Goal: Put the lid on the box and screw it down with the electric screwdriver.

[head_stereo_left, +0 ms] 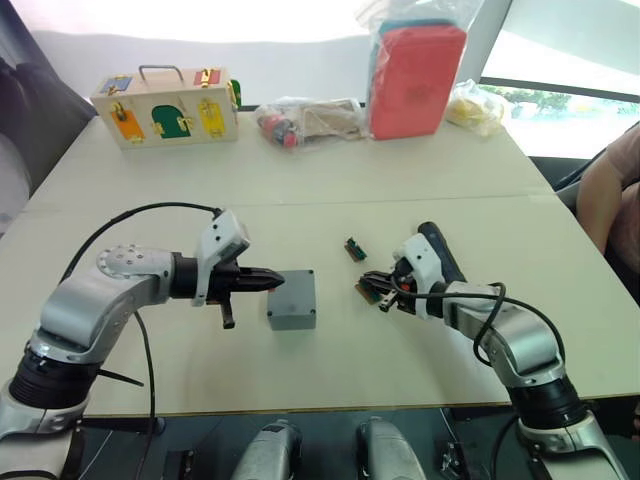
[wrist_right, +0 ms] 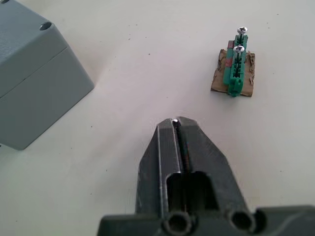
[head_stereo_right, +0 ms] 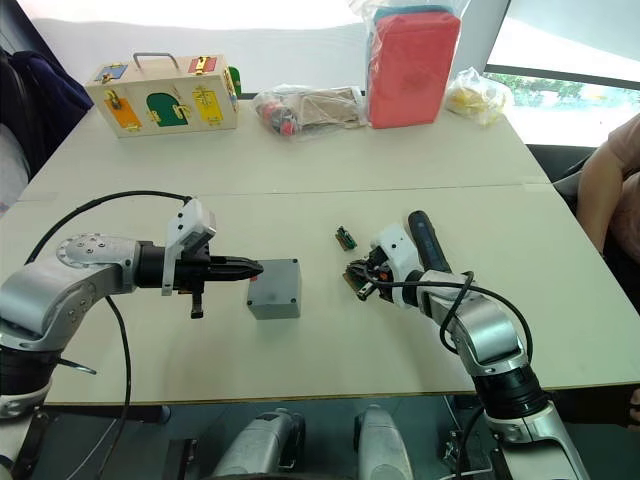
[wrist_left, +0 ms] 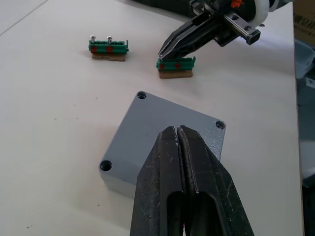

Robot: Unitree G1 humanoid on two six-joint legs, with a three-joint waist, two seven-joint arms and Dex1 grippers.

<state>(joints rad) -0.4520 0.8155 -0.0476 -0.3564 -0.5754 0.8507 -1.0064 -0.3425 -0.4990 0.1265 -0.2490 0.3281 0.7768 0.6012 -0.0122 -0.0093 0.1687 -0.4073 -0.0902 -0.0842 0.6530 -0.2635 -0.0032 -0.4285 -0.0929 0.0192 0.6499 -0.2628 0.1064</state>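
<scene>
From the head camera, the box (head_stereo_left: 292,303) sits between the two arms. The left gripper (head_stereo_left: 272,282) hovers just beside it with fingers pressed together, and the right gripper (head_stereo_left: 383,300) is near its other side. The electric screwdriver (head_stereo_left: 438,248) seems to lie beyond the right gripper, well apart from the box.

The left wrist view adds that the lid (wrist_left: 162,130) already rests on the box with its corner holes (wrist_left: 141,95) empty. Being unfastened, it could slide off square if the closed left fingers (wrist_left: 189,172) nudge it.

The right wrist view shows the seam under the lid and a green holder (wrist_right: 235,69) carrying two screws near the box. The right gripper's fingers (wrist_right: 197,152) are together, and a glint at their tips cannot be identified; a screw there could easily drop
</scene>
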